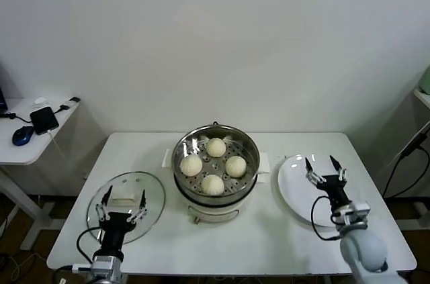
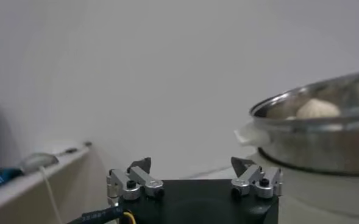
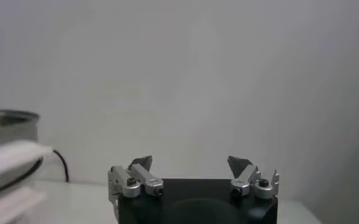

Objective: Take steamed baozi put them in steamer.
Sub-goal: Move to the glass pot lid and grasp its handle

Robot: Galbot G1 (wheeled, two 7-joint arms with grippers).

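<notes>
The steamer (image 1: 216, 188), a shiny steel pot on a white base, stands at the table's middle. Several cream-white baozi lie on its perforated tray: one at the back (image 1: 216, 147), one on the left (image 1: 191, 165), one on the right (image 1: 235, 165), one at the front (image 1: 212, 184). My left gripper (image 1: 123, 199) is open and empty over the glass lid, left of the steamer. My right gripper (image 1: 321, 166) is open and empty over the white plate, right of the steamer. The left wrist view shows the open left gripper (image 2: 195, 165), the steamer (image 2: 316, 146) and a baozi (image 2: 317, 109). The right wrist view shows the open right gripper (image 3: 191, 162).
A round glass lid (image 1: 154, 193) with a white handle lies at the front left. A flat white plate (image 1: 293, 186) lies at the right. A side table (image 1: 17, 150) at the far left holds a mouse (image 1: 22, 135) and a black device (image 1: 44, 120).
</notes>
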